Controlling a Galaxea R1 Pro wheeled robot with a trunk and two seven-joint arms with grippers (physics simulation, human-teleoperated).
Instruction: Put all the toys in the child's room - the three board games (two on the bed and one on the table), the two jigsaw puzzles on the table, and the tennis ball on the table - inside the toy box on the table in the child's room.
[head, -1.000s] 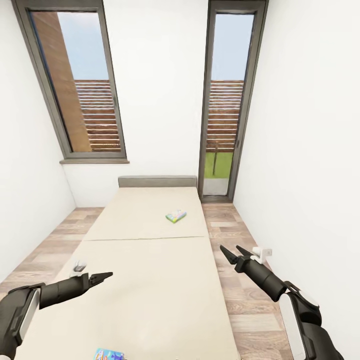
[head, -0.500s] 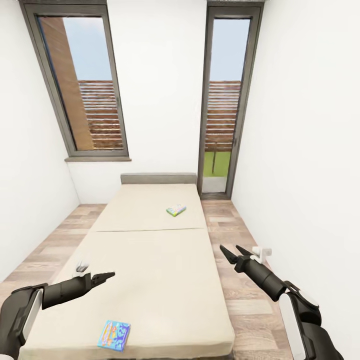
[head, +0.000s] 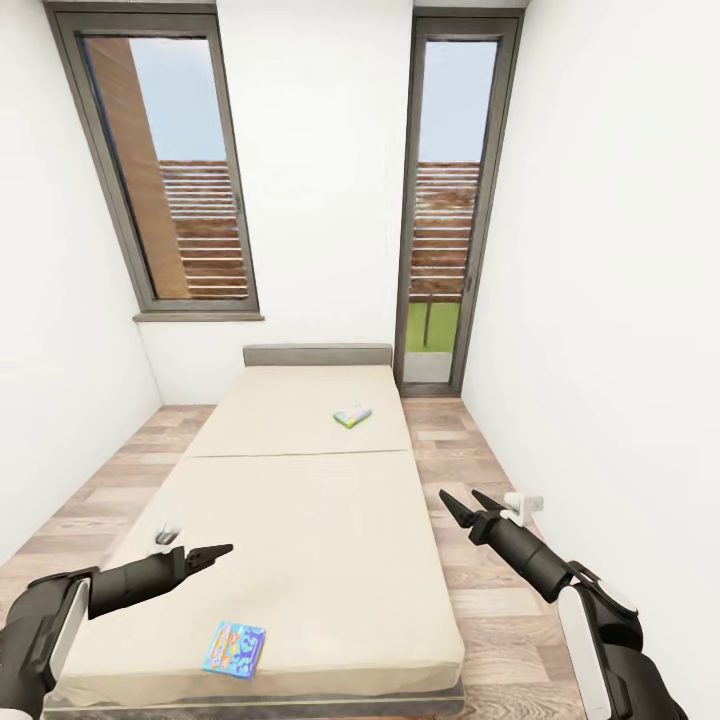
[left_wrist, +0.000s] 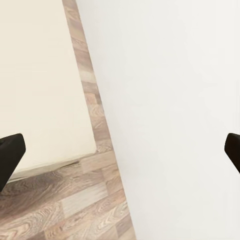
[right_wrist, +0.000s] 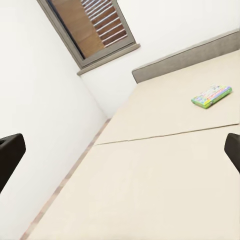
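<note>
Two board games lie on the beige bed (head: 300, 520). A blue board game (head: 234, 649) rests near the bed's foot, close to me. A pale board game with a green edge (head: 352, 416) lies further up, towards the grey headboard; it also shows in the right wrist view (right_wrist: 212, 96). My left gripper (head: 214, 553) hangs open over the bed's left side, above and behind the blue game. Beyond the bed's right edge my right gripper (head: 464, 504) stands open over the wood floor, holding nothing. The table and toy box are out of view.
White walls close in on both sides. Two tall grey-framed windows (head: 185, 170) stand behind the headboard (head: 318, 355). Strips of wood-plank floor (head: 470, 470) run along both sides of the bed.
The view has pulled back from the bed: the blue board game now shows fully near the foot edge. Both arms keep their pose.
</note>
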